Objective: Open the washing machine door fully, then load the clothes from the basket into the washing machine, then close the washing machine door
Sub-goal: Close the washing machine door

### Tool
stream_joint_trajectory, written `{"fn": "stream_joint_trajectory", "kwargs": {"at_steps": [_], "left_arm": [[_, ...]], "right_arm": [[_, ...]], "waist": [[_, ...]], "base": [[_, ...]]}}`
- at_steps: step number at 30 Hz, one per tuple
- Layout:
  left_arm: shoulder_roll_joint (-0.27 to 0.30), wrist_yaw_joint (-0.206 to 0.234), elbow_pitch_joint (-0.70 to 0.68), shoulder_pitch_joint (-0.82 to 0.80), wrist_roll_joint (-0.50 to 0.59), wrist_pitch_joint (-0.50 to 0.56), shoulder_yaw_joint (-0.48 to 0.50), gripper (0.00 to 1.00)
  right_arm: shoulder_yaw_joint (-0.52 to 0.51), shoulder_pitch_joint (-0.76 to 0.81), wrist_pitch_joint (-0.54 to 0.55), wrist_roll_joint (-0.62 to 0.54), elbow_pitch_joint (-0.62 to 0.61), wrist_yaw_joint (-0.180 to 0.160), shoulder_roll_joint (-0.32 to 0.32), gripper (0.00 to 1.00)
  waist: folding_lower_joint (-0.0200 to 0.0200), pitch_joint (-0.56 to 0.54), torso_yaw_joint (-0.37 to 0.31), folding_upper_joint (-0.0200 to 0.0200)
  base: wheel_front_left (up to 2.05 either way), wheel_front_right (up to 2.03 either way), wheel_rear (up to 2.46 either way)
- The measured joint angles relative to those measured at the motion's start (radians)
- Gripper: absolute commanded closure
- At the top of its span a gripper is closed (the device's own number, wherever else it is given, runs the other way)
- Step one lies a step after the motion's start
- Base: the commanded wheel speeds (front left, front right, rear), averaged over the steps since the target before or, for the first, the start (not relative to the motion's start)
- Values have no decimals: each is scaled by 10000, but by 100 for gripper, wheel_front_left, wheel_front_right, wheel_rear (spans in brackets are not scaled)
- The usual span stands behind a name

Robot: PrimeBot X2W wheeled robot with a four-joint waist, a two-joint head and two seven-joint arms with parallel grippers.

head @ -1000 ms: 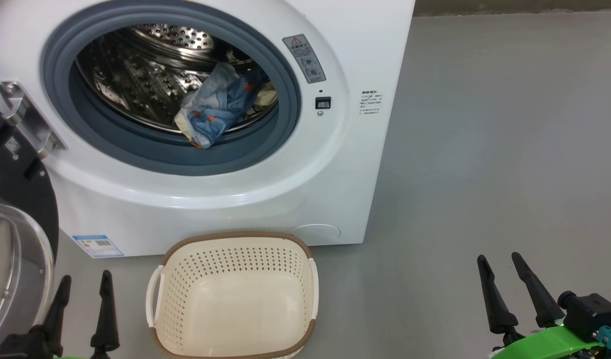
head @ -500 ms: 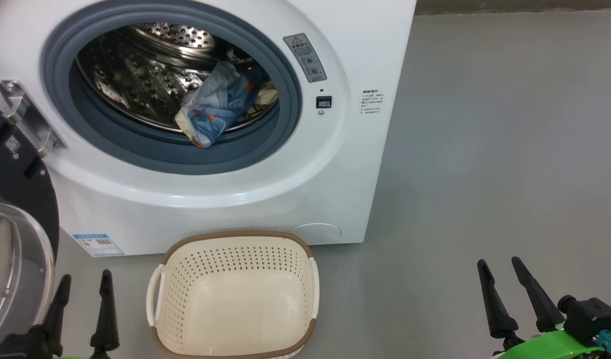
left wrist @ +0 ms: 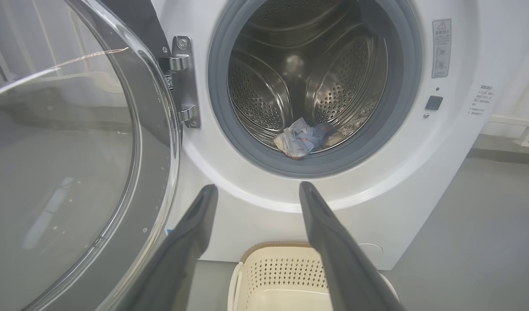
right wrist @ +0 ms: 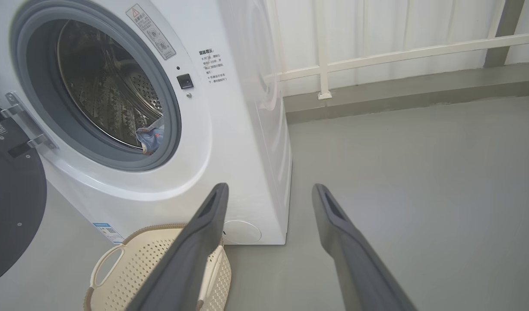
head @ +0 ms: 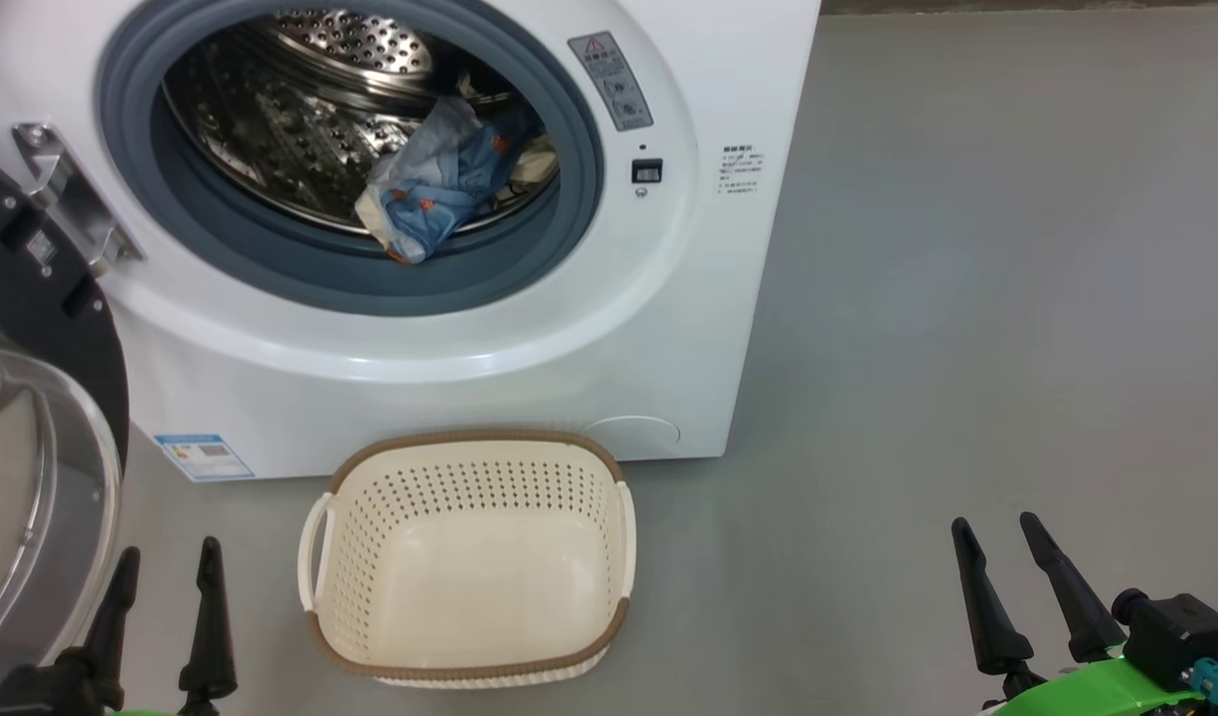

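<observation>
left gripper (head: 170, 547) spread, clothes (head: 432, 197) in drum (head: 270, 149)

One washing machine (head: 728, 80), one door (head: 42, 328), one basket (head: 469, 438), one clothes bundle (head: 430, 194), four fingers (head: 978, 597).

A smooth grey floor (head: 966, 298) spreads across the right half of the head view, matte and evenly lit (only a faint sheen). In the upper right of the right wrist view, a white panelled wall (right wrist: 398, 26) stands behind a cream rail (right wrist: 419, 55). Below them runs a low grey kerb (right wrist: 398, 88), and a dark post (right wrist: 502, 30) rises near the top right corner.
</observation>
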Motion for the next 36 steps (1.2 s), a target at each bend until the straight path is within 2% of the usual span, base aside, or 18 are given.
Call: {"fn": "stream_joint_trajectory", "kwargs": {"at_steps": [12,19,26,36], "left_arm": [[10,0,-221,25,-138,0,-115,0],[-10,0,-245,25,-146,0,-121,0],[-230,0,-320,24,-144,0,61,0],[-602,0,-520,25,-31,0,332,0]], "right_arm": [[-21,3,0,0,0,0,0,0],[-6,2,0,0,-29,0,-6,0],[130,-51,0,-2,-42,0,-105,0],[493,-473,0,-2,-35,0,-487,0]], "waist": [[1,37,61,0],[1,109,372,0],[1,235,979,0],[1,426,2242,0]], "base": [[-23,23,0],[0,0,0],[0,0,0],[0,0,0]]}}
